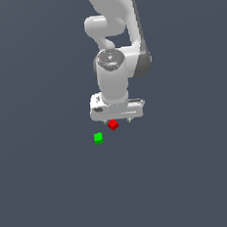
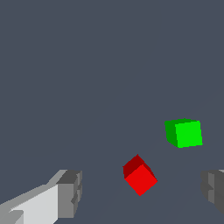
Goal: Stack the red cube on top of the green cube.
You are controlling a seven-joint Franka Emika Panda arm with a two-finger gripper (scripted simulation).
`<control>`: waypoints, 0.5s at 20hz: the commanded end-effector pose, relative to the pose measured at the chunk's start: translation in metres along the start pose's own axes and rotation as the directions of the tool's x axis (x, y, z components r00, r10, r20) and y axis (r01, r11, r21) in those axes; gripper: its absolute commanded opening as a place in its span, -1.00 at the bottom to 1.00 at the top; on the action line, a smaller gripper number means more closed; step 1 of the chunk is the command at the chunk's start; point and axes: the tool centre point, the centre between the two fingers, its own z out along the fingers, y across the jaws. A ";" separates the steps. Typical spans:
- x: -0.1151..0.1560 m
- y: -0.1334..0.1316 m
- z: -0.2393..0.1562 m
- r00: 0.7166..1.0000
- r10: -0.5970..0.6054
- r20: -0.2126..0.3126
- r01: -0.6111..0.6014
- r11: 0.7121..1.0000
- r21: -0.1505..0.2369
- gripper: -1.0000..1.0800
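Note:
The red cube (image 1: pixel 113 125) lies on the dark grey floor just below my white gripper (image 1: pixel 118 120). The green cube (image 1: pixel 98 138) sits on the floor a short way off, toward the exterior view's left and nearer the camera. The two cubes are apart. In the wrist view my gripper (image 2: pixel 142 189) is open and empty, its grey fingertips (image 2: pixel 71 192) spread wide. The red cube (image 2: pixel 140 176) shows in the gap between them, turned at an angle to the fingers and untouched. The green cube (image 2: pixel 184 133) lies beyond it, closer to the other finger.
The floor (image 1: pixel 54 190) is plain dark grey, with nothing else on it. The white arm (image 1: pixel 114 46) rises behind the gripper toward the top of the exterior view.

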 end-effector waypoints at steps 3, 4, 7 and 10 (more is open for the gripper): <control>0.000 0.000 0.000 1.000 -0.003 0.000 0.003 1.000 0.000 0.92; -0.001 0.000 0.001 1.000 -0.007 0.000 0.007 1.000 0.000 0.92; -0.003 0.000 0.003 1.000 -0.027 -0.001 0.027 1.000 -0.002 0.92; -0.007 0.000 0.008 0.998 -0.060 -0.002 0.060 0.998 -0.003 0.92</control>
